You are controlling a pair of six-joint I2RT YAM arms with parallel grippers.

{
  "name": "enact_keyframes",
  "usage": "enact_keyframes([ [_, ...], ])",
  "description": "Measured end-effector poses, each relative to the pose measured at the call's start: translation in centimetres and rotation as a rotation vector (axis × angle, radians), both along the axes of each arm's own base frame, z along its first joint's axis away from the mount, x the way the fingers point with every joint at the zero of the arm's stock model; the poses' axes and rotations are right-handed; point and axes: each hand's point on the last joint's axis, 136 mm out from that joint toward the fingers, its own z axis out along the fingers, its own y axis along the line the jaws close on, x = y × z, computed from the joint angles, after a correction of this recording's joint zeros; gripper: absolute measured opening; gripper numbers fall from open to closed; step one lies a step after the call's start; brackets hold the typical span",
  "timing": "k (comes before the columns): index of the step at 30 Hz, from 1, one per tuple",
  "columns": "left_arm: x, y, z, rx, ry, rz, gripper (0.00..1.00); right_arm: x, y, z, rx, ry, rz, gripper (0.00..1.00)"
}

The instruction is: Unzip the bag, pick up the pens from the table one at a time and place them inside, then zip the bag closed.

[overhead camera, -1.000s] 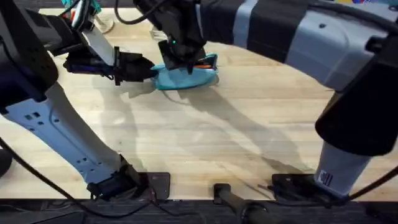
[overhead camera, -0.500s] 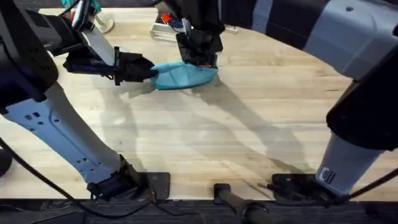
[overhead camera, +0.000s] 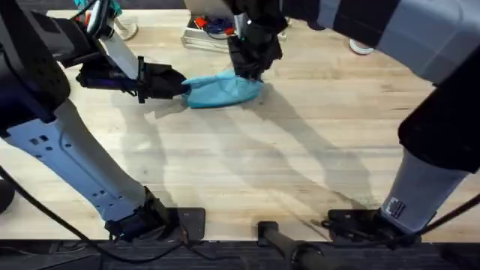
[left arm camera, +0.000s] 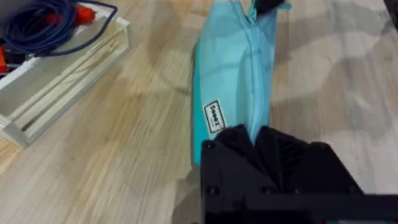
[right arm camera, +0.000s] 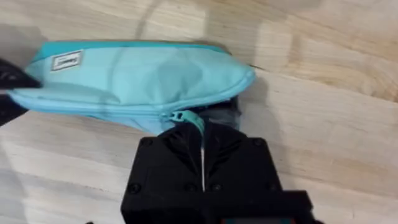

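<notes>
Bag (overhead camera: 221, 91) lies on the bench (overhead camera: 262, 172), upper middle of the overhead frame, zipper line running along its length. Left gripper (overhead camera: 174, 84) comes in from the upper left, jaws clamped on the bag's left end. Right gripper (overhead camera: 251, 69) drops in from the top, jaws together on the teal zipper pull (right arm camera: 189, 118) at the bag's right end. A white tray (left arm camera: 62, 78) with blue cable (left arm camera: 43, 25) sits beside the bag.

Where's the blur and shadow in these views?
Overhead: right arm looms large and soft under the camera; arm shadows streak the table. Left wrist: own tool blurred, pouch sharp. Right wrist: shadow beside the pouch.
</notes>
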Motion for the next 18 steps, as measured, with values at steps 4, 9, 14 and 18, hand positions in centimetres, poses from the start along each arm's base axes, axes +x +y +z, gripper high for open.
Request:
enact_keyframes([
  [4, 0.0, 0.0, 0.0, 0.001, 0.001, 0.000, 0.042, 0.1, -1.5, -0.2, -0.006, 0.037, -0.023, 0.031],
  [9, 0.0, 0.1, 0.0, 0.002, 0.002, 0.001, 0.042, 0.3, -3.2, -0.4, -0.016, 0.071, -0.047, 0.031],
  [14, 0.0, 0.1, 0.0, 0.001, 0.001, 0.002, 0.042, 1.0, -4.5, -0.5, -0.013, 0.080, -0.072, 0.031],
  [18, 0.0, 0.1, 0.0, 0.001, 0.001, 0.002, 0.042, 1.4, -5.4, -0.5, -0.008, 0.087, -0.090, 0.031],
])
